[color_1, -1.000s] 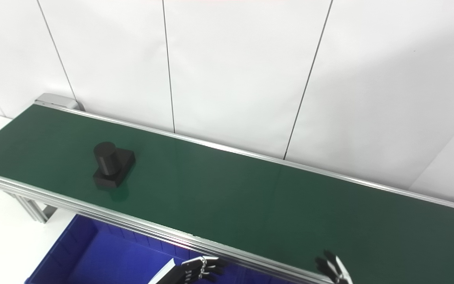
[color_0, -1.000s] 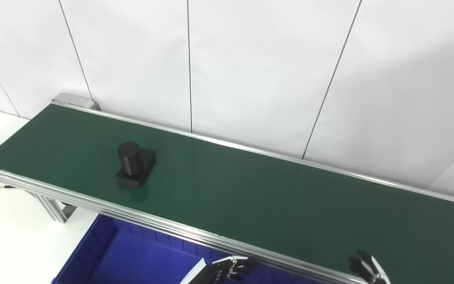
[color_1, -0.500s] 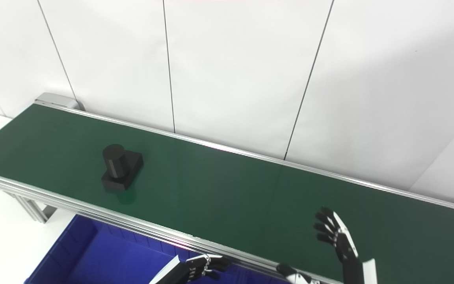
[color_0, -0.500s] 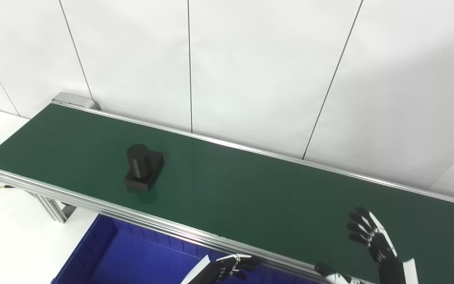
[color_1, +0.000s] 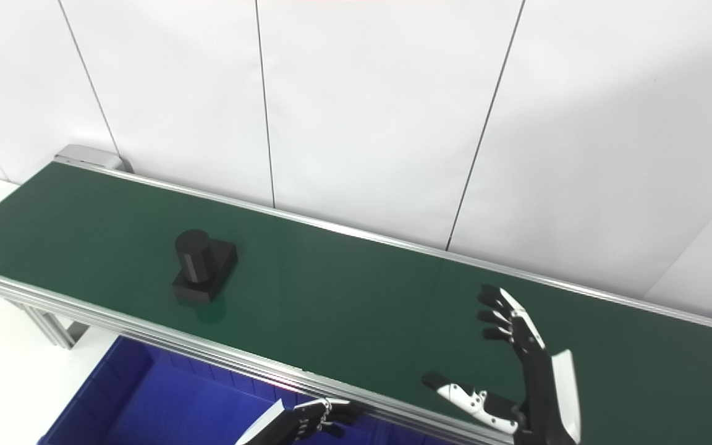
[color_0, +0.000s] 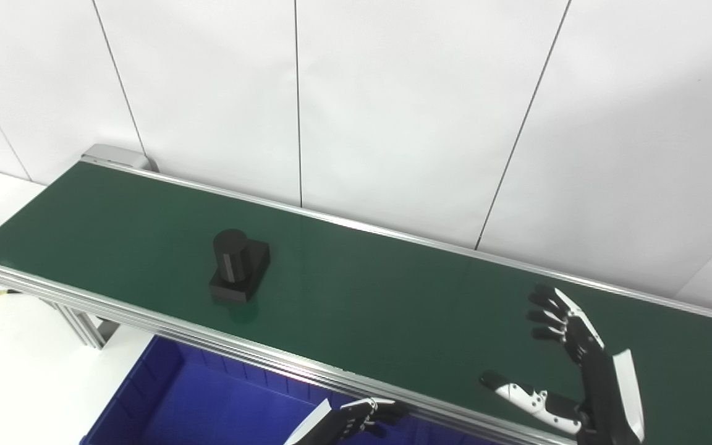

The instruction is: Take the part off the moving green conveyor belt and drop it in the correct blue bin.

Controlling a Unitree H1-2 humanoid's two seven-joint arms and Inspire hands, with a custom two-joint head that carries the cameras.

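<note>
One black part (color_0: 238,266) is seen on the green belt (color_0: 362,303), toward its left end and nearer the front rail than the back one. It is made of a flat oblong base with an upright cylinder standing on it, all in matte black, and a faint reflection is cast on the belt just in front of it. Nothing is touching it.

The right robot hand (color_0: 569,364) is held above the right part of the belt, well apart from the part. It is partly open: the fingers (color_0: 554,315) are slightly bent and pointed left, the thumb (color_0: 517,392) is stuck out to the left, and nothing is held or touched. The left robot hand (color_0: 362,417) is seen only in part at the bottom edge, below the front rail and above the bin (color_0: 164,395). Its fingers are curled inward, and nothing is seen between them; whether the rail is touched cannot be told.

The blue bin is placed under the front edge of the belt, at lower left, and only its left wall and part of its back wall and floor are shown. The belt is framed by aluminium rails (color_0: 146,318) and is run diagonally from upper left to lower right. White wall panels (color_0: 393,105) are set behind it, and a white bench (color_0: 16,371) is seen at lower left. The stretch of belt between the part and the right robot hand is unobstructed.
</note>
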